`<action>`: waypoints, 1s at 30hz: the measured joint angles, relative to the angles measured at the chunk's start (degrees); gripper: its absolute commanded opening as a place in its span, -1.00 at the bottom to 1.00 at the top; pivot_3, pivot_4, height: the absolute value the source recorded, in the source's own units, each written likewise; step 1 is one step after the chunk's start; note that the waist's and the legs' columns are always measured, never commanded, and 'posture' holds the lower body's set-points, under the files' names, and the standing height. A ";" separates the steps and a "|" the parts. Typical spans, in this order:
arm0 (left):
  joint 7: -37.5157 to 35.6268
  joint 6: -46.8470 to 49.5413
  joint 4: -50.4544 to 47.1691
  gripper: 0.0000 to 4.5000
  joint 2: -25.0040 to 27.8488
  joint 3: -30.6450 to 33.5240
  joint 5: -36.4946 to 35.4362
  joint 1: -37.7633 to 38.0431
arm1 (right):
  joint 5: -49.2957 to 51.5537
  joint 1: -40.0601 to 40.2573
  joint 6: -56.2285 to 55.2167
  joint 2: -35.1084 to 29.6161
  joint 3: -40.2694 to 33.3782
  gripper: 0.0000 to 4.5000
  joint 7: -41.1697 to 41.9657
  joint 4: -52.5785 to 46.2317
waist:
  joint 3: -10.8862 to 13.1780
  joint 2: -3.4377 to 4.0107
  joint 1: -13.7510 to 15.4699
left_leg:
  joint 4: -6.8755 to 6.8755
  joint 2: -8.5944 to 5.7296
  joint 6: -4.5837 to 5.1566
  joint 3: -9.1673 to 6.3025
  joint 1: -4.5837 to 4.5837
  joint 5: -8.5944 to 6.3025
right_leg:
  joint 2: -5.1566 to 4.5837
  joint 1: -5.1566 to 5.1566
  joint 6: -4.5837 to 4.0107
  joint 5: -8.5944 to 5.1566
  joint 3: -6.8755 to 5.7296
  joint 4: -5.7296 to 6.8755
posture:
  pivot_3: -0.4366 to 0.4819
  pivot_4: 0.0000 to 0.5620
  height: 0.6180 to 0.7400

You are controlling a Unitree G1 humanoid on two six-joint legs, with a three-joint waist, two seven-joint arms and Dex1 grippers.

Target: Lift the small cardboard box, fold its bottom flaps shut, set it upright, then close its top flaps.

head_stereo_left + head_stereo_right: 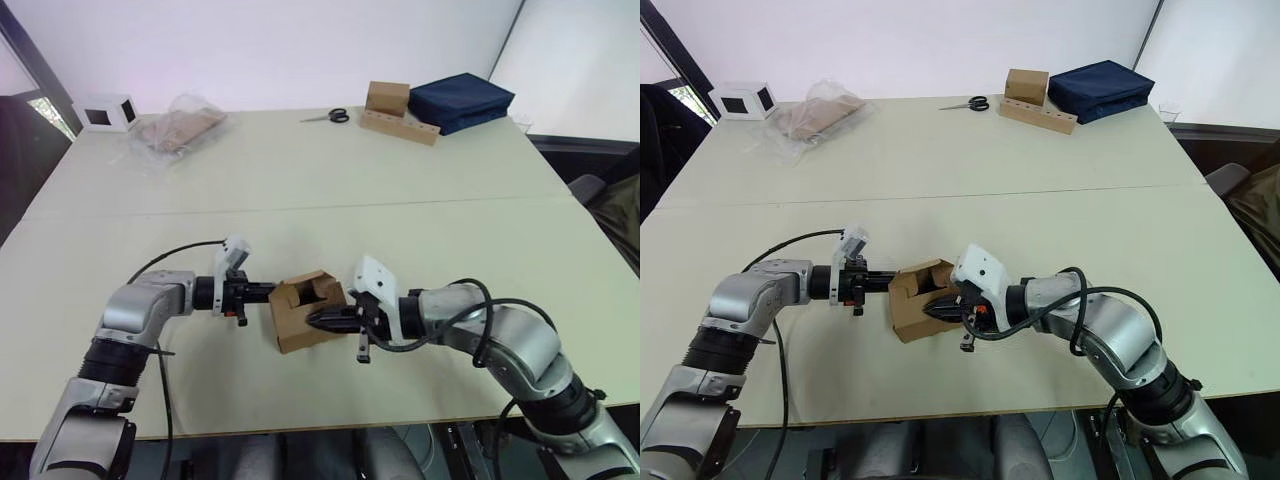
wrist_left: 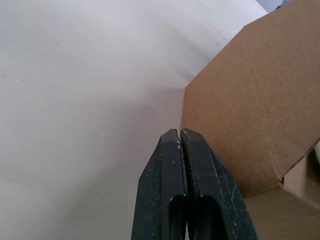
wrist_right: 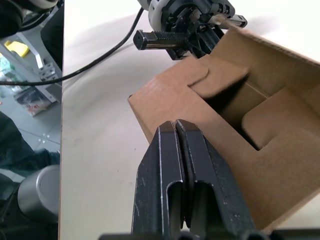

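The small cardboard box lies low over the near part of the table, between my two grippers, its open end turned up. Its notched flaps are partly folded inward over a dark hollow. My left gripper is shut, and its fingertips touch the box's left side. My right gripper is also shut. Its tips press against the near wall of the box, with nothing clamped between the fingers. The left gripper shows beyond the box in the right wrist view.
Along the far edge lie a white box with a dark window, a plastic bag of cardboard, scissors, a small brown cube on a holed strip and a navy bag.
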 measured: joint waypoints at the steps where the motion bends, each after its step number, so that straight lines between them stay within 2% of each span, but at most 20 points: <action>1: 0.15 0.00 -0.29 -0.98 -0.05 0.03 -0.01 0.02 | -0.26 0.00 -0.01 0.32 0.00 -1.00 -0.08 0.52 | 0.00 0.00 0.01 | 0.00 0.00 -0.01 0.00 0.00 0.00 | -0.01 0.00 0.00 0.00 0.00 0.00 | -0.05 -0.47 1.00; 15: 2.46 0.19 -2.25 -0.98 -1.72 1.10 -1.55 -0.99 | -0.57 -0.08 0.35 2.20 -1.22 -1.00 -1.06 1.91 | 0.00 0.00 0.01 | 0.00 0.00 -0.01 0.00 0.00 0.00 | -0.01 0.00 0.00 0.00 0.00 0.00 | -0.05 -0.47 1.00; 22: 4.47 -1.11 -1.49 -0.98 -0.06 2.38 -0.38 -1.43 | -0.72 -0.09 0.25 2.21 -1.35 -1.00 -0.65 2.51 | 0.00 0.00 -0.03 | 0.00 0.00 -0.01 -0.01 0.00 0.00 | 0.00 -0.01 0.00 0.00 0.00 0.00 | -0.05 -0.47 1.00; 25: 5.03 -0.15 -3.28 -0.98 3.54 6.38 -1.33 -0.45 | -0.88 -0.17 0.13 2.22 -1.34 -1.00 -0.35 2.71 | 0.00 0.00 -0.18 | -0.03 0.01 -0.01 -0.01 0.00 0.00 | 0.01 -0.04 0.00 0.00 0.01 0.00 | -0.05 -0.47 1.00; 26: 5.04 2.20 -6.73 -0.98 5.76 9.41 -3.71 1.25 | -1.00 -0.18 0.05 2.21 -1.34 -1.00 -0.13 2.90 | 0.00 0.00 -0.25 | -0.08 0.02 0.00 0.00 0.00 0.00 | 0.00 -0.05 0.00 0.00 0.01 -0.01 | -0.05 -0.47 1.00; 30: 4.68 10.70 -17.42 -0.98 9.20 17.85 -13.88 7.41 | -1.19 -0.16 -0.23 2.26 -1.45 -1.00 0.11 3.39 | 0.01 -0.01 -0.09 | -0.08 0.00 0.00 0.02 0.01 0.00 | -0.10 -0.01 0.00 0.00 0.02 -0.03 | -0.05 -0.47 1.00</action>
